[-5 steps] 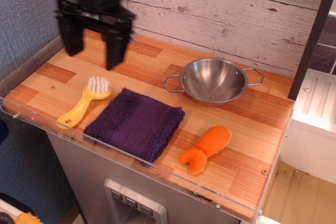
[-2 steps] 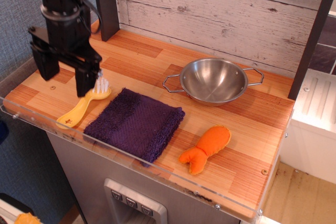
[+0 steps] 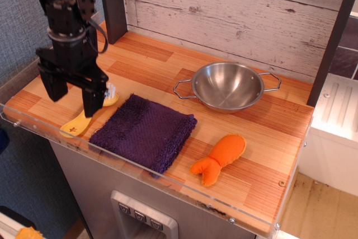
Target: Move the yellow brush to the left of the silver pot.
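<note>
The yellow brush (image 3: 78, 123) lies on the wooden counter at the front left, white bristles up, handle toward the front edge. My black gripper (image 3: 75, 100) is open and hangs low over the brush. Its right finger covers the brush's neck; its left finger stands to the left of the brush. The silver pot (image 3: 227, 86) with two wire handles sits empty at the middle back, well to the right of the gripper.
A purple cloth (image 3: 144, 132) lies right of the brush. An orange plush toy (image 3: 220, 158) lies at the front right. A clear plastic lip (image 3: 33, 132) runs along the counter's front edge. A dark post (image 3: 113, 5) stands at the back left.
The gripper has come down and forward from above the back left of the counter to just over the brush. It stays open. The brush has not moved.
</note>
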You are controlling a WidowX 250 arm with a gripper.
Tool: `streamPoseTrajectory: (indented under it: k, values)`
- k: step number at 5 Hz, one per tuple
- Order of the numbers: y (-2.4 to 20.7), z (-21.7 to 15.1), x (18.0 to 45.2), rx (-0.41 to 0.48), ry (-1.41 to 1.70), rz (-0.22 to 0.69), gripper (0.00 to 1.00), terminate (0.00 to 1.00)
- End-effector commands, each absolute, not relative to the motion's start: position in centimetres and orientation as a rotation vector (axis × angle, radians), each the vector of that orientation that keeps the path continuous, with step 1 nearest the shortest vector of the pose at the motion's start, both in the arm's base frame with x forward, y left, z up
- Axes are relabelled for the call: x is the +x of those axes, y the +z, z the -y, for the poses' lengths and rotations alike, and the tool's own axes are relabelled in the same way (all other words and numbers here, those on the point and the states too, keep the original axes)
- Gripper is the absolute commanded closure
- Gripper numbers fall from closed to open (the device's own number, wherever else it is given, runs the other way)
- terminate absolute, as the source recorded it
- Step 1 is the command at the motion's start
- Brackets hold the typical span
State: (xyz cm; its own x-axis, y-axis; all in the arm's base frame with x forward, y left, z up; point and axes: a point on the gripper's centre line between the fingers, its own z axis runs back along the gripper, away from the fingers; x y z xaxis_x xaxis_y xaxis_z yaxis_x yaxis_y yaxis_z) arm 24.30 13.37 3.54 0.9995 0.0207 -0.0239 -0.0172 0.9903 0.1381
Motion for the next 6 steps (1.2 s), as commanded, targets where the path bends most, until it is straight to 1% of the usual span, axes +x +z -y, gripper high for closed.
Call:
streamPoseTrajectory:
  k: [1, 2, 3, 4, 5, 6]
  values:
    - [2.1, -14.6, 24.9, 0.150, -0.033, -0.009, 0.00, 0.00]
    - [1.3, -14.6, 25.2, 0.128, -0.058, -0.001, 0.00, 0.00]
    - [1.0, -14.7, 25.3, 0.114, -0.059, 0.005, 0.00, 0.00]
    - [1.0, -14.7, 25.3, 0.105, -0.064, 0.011, 1.00, 0.00]
    - [1.3, -14.2, 25.4, 0.101, -0.078, 0.007, 1.00, 0.00]
    - [4.5, -13.5, 25.6, 0.109, 0.000, -0.014, 1.00, 0.00]
